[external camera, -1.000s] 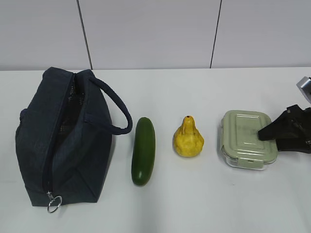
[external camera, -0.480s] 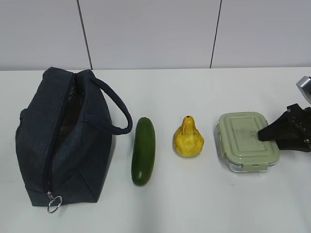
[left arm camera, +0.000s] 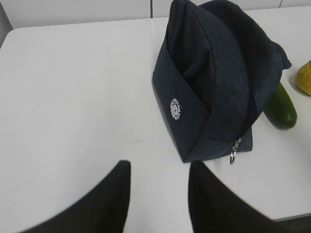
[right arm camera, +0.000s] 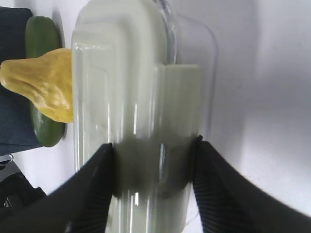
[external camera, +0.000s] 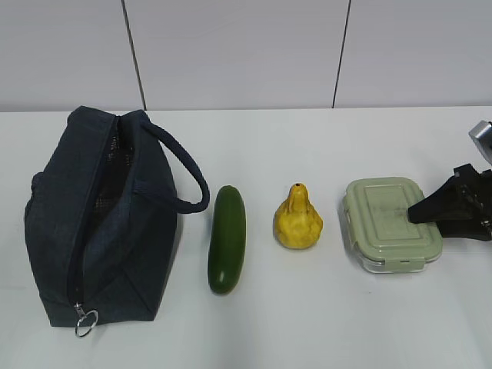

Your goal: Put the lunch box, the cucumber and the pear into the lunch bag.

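White worktop carries four items in a row, well apart from one another. At the left end stands the lunch bag, dark navy, zipper drawn open along its top, mesh lining visible inside, metal ring pull hanging at the near end, loop handle arching toward the cucumber. The cucumber lies lengthwise just beside the bag. To its right the pear sits upright, dark tip up. At the right end rests the lunch box, pale green lid on.

Right gripper: fingers partly closed, pressed against the lid and underside of the lunch box at its end; box resting on the worktop.

Left gripper: fingers moderately apart, holding nothing, hovering above bare worktop near the bag's end.
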You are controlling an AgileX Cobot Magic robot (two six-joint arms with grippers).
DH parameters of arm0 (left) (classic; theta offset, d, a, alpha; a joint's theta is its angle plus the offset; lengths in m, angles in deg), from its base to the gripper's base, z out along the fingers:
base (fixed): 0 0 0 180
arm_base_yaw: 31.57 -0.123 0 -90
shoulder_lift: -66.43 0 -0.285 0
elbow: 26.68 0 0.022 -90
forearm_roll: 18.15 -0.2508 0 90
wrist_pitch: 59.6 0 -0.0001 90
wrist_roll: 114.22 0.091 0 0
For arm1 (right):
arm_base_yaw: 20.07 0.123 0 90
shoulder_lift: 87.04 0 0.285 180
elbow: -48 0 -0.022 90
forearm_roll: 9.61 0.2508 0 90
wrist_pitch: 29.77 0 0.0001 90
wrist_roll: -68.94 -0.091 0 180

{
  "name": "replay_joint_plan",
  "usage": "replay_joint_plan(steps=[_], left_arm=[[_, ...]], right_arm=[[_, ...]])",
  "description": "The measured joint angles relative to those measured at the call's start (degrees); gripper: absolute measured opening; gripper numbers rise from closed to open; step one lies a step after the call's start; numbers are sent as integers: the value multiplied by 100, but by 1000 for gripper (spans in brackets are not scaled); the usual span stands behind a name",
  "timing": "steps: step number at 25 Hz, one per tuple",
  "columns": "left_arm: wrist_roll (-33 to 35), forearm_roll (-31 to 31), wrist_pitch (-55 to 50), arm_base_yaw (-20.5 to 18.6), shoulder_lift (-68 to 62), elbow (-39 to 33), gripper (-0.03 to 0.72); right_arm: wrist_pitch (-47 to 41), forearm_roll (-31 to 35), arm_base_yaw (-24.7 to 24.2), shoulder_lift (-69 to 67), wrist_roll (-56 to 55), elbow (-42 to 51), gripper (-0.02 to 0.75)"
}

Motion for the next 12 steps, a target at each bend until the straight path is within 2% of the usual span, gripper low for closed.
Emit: replay_joint_plan(steps=[12], left_arm=[[0, 0, 0, 0, 0, 0, 242]], right_arm=[[0, 0, 0, 0, -45, 0, 371]])
